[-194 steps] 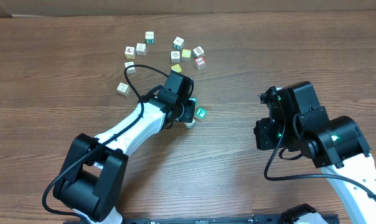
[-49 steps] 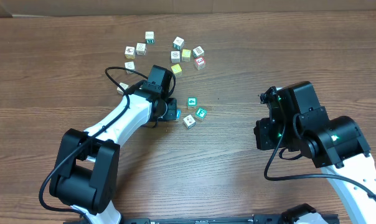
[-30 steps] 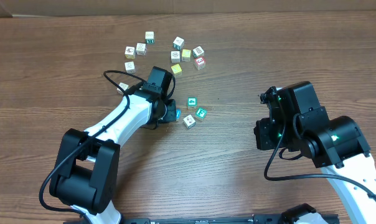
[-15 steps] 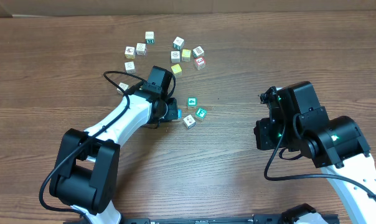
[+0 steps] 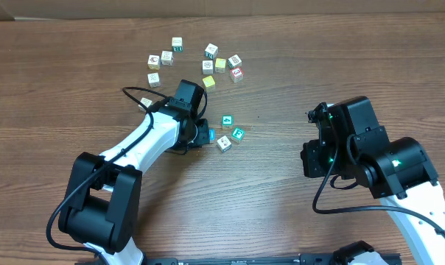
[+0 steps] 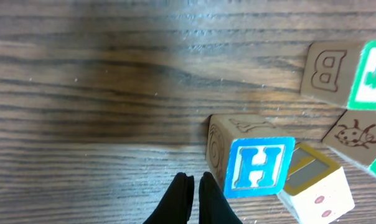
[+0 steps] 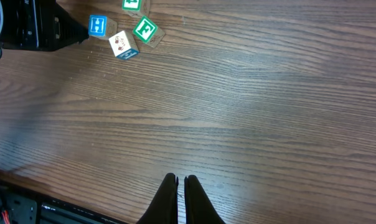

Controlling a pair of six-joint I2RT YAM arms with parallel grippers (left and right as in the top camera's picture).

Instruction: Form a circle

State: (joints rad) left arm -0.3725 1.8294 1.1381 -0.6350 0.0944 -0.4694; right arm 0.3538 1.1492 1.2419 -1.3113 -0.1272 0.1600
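Four small picture cubes sit bunched at mid-table as the circle: a blue H cube (image 5: 211,135) (image 6: 256,165), a teal-faced cube (image 5: 227,121), a green-faced cube (image 5: 239,134) and a whitish cube (image 5: 223,143) (image 6: 315,190). My left gripper (image 6: 194,180) is shut and empty. Its tips rest low on the table against the left side of the H cube. In the right wrist view the same cluster shows far off, with the H cube (image 7: 98,25) and the green F cube (image 7: 145,29). My right gripper (image 7: 180,179) is shut over bare wood, well away from them.
Several loose white, yellow and red cubes (image 5: 221,64) lie scattered behind the cluster, with more at the left (image 5: 155,62) and one beside my left arm (image 5: 145,104). The right arm (image 5: 355,147) stands at the right of the wooden table (image 5: 281,66).
My left gripper has crept slightly left, and the blue H cube has shifted a little closer to the whitish cube. The right arm has not moved.
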